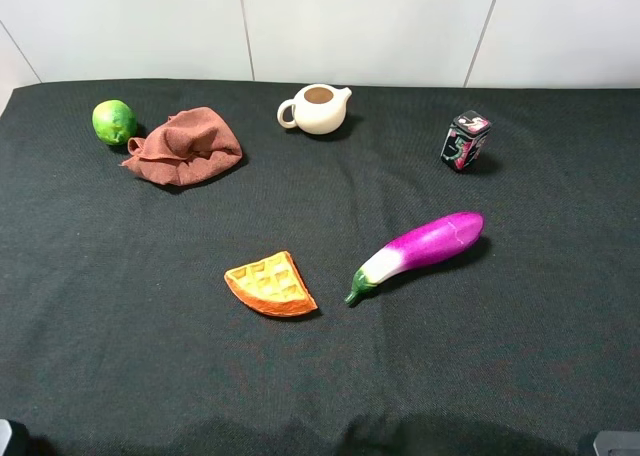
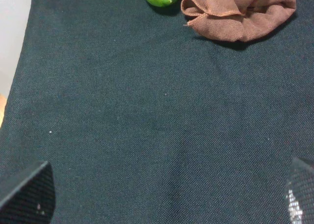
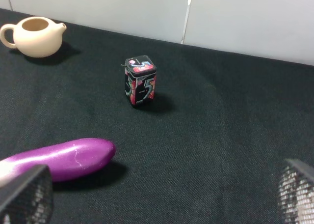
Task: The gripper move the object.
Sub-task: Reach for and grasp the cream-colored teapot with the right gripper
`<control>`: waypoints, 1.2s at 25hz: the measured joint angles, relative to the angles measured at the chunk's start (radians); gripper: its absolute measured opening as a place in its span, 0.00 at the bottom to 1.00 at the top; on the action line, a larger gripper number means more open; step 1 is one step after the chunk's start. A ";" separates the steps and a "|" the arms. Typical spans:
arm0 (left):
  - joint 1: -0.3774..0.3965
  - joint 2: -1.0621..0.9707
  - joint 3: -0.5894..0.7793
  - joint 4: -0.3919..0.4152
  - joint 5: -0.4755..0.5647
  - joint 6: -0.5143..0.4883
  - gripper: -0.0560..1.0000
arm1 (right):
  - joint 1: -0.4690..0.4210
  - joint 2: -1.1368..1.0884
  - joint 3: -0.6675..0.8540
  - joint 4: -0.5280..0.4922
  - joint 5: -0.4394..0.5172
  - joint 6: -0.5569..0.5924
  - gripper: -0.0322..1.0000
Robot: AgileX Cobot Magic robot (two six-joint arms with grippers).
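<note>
left claw (image 2: 162,197) and right claw (image 3: 161,194) both hover empty, each spread wide apart

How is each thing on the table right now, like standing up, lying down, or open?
teapot: upright, no lid, nothing touching it
lime: whole, sitting by the cloth
brown cloth: crumpled in a heap
small tin: standing upright
eggplant: lying on its side
waffle piece: lying flat
left gripper: open, empty
right gripper: open, empty
</note>
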 joint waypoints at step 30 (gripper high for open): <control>0.000 0.000 0.000 0.000 0.000 0.000 0.99 | 0.000 0.000 0.000 0.003 0.000 0.000 0.70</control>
